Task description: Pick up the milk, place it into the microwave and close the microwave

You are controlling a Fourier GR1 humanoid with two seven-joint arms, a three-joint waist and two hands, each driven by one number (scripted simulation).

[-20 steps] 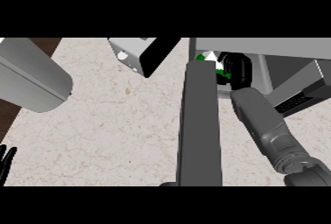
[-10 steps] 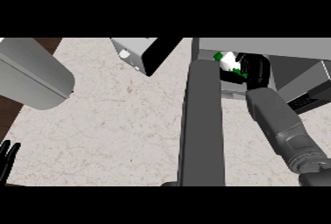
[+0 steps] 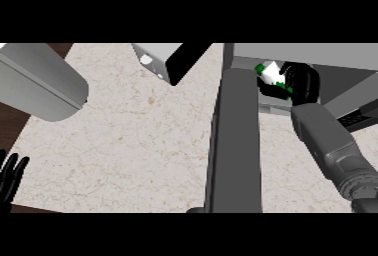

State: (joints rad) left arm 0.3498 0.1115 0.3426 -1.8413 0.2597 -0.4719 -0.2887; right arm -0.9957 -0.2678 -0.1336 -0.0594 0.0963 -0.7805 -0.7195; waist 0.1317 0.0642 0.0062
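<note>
Counter [image 3: 133, 145], speckled, broad bare middle; our right hand [image 3: 301, 84] grasps milk carton [image 3: 270, 75] inside microwave [image 3: 295, 55] (door [image 3: 235, 145] open); left hand [image 3: 10, 175] relaxed at edge.

The microwave [image 3: 295, 52] stands at the bench's [image 3: 140, 145] far right corner, its open door [image 3: 236, 145] reaching forward across the bench toward the near edge. Inside the opening, just right of the door's far end, sits the milk [image 3: 269, 75], with the right hand [image 3: 301, 82] curled round it from the right. A toaster-like box [image 3: 166, 57] stands at the far edge, left of the microwave. A large rounded appliance [image 3: 37, 80] overhangs the far left corner. The left hand [image 3: 10, 175] rests, fingers up, at the near left edge.
</note>
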